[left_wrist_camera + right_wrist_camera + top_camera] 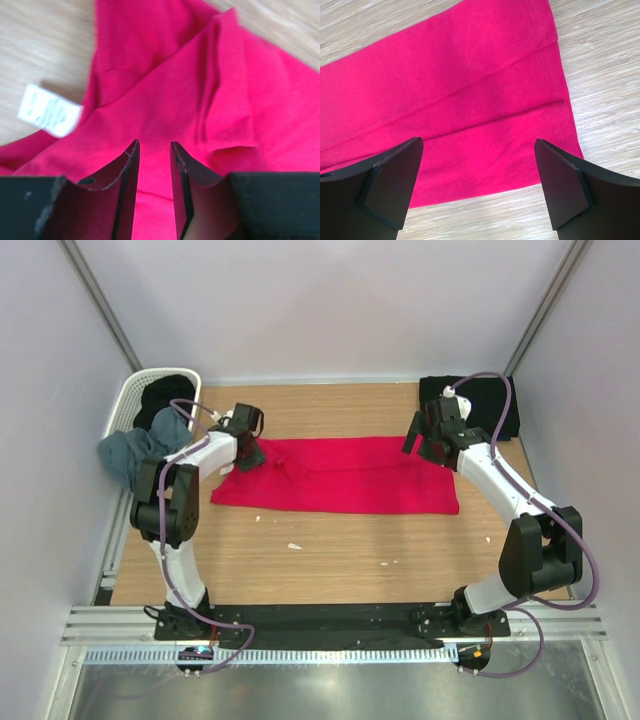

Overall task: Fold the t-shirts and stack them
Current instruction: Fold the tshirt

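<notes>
Lying flat across the middle of the table [330, 570], the red t-shirt [340, 480] is narrowed to a long band with its sides turned in. The step in hand looks to be the crosswise fold, one end over the other.

At the collar end the left tool [154, 146] is down on the cloth, near the white label [48, 110]. Its jaws stand narrow with red showing in the gap; whether they have a true pinch I cannot tell. At the other end the right tool [477, 145] hangs released, jaws wide, above the hem [547, 60] and not touching it.

By my judgement, a good fold depends on taking every layer at once. The cloth by the collar is rucked into ridges, and a grip on the top ply alone would peel the band open on the lift. The right tool should come down square over the stacked hem edges and gather them together. Lift low, keep the band lightly taut between the two ends, and lay edge on edge before letting go.

The finished piece would likely go to the folded black t-shirt [500, 400] in the far right corner. At the far left a grey-blue t-shirt [135, 452] droops over the white basket [128, 400].
</notes>
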Robot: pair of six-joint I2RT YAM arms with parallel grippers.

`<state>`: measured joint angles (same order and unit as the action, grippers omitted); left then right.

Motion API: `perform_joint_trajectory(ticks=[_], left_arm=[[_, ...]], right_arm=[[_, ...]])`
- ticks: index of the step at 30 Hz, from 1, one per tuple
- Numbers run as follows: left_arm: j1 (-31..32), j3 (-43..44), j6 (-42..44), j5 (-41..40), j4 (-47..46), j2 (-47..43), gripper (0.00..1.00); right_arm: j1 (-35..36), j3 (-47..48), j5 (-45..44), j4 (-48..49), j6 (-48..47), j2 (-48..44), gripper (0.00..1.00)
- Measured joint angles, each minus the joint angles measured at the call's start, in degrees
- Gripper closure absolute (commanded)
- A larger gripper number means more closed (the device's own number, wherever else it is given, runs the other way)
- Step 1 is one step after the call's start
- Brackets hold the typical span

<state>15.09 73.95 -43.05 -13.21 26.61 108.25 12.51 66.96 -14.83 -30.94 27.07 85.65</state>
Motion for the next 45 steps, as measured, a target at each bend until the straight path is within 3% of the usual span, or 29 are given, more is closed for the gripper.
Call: perform_joint_trajectory(ticks=[8,25,35,45], left_arm=[[1.88,5.51,0.15,0.70,0.39,5.27,0.76],[2.95,12.98,0.00,0.79,1.79,11.08,0.77],[3.17,13.46,-1.84,3.17,-1.62,12.22,0.76],[3.63,13.60,-5.86,6.88,-9.07,13.31,0.67]], right_arm=[[0.00,0.02,-0.94,-0.85,-0.02,0.00,0.00],[0.00,0.98,-2.05,-1.27,-0.24,0.39,0.00],[0.00,0.98,-2.03,-1.29,-0.24,0.90,0.01],[0.00,0.98,-1.92,-1.22,-0.26,0.98,0.00]])
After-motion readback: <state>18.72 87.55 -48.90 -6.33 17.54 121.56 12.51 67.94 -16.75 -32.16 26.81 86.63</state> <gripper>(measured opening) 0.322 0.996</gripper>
